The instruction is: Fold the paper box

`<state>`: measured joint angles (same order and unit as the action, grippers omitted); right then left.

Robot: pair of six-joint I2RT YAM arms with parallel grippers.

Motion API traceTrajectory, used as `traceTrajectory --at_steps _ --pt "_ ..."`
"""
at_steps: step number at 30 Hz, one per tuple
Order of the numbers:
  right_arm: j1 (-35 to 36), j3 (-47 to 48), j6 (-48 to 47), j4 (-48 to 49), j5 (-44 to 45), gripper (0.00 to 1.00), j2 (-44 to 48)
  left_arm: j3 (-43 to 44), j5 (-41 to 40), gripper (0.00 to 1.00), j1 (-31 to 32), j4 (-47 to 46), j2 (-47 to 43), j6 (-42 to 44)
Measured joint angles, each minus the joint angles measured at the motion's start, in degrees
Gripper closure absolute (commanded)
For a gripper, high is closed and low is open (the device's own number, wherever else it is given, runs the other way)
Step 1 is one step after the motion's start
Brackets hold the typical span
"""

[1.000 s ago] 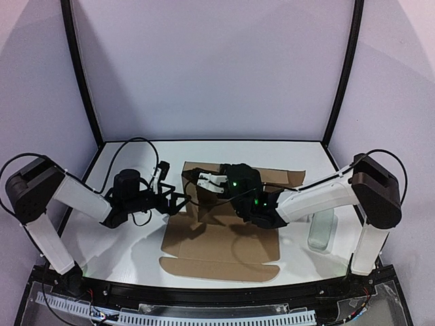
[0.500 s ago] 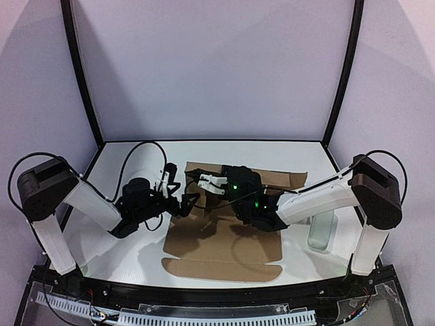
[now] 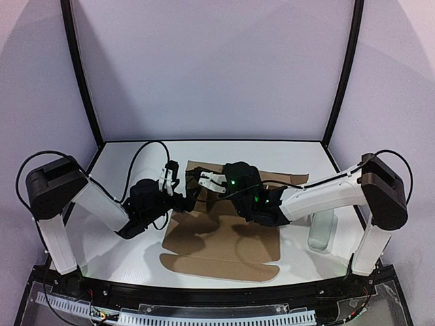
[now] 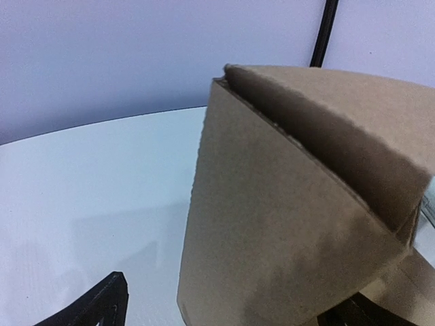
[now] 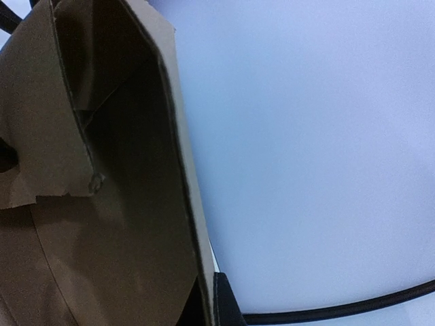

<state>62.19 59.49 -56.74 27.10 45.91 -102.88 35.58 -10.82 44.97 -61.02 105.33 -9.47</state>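
The paper box (image 3: 224,241) is a brown cardboard sheet lying flat mid-table, with its back-left panels raised. My right gripper (image 3: 207,182) reaches in from the right and is shut on the top edge of a raised panel. In the right wrist view that panel (image 5: 122,238) runs down into my right gripper (image 5: 214,299). My left gripper (image 3: 182,202) is open at the box's left side. In the left wrist view a raised flap (image 4: 285,224) stands between its spread fingers, and one fingertip (image 4: 102,305) shows at the lower left of my left gripper (image 4: 224,312).
A pale grey-green oblong case (image 3: 321,231) lies on the table at the right, under the right arm. Black frame posts (image 3: 81,75) stand at the back corners before the white walls. A black cable (image 5: 353,302) crosses the right wrist view.
The left arm has moved right toward the box, bringing its open gripper around the raised left flap. The right gripper has stayed shut on the raised panel.
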Motion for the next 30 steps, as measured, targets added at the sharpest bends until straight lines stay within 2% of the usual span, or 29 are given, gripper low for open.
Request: traceTrajectory --at_steps 4,12,23,30 --pt "0.00 0.84 1.04 -2.12 0.01 1.00 0.14 0.12 -0.37 0.12 0.08 -1.67 1.01 -1.03" --pt "-0.10 4.10 5.29 -8.42 0.40 1.00 0.14 0.61 -1.16 0.02 0.15 -5.34 3.43 -1.83" --pt "-0.11 6.50 8.40 -11.35 3.13 1.00 -1.00 3.31 -3.17 0.01 0.13 -8.89 7.68 -5.67" --pt "-0.11 7.42 9.41 -13.06 3.45 1.00 -1.26 4.06 -2.73 0.01 0.02 -9.70 8.30 -2.49"
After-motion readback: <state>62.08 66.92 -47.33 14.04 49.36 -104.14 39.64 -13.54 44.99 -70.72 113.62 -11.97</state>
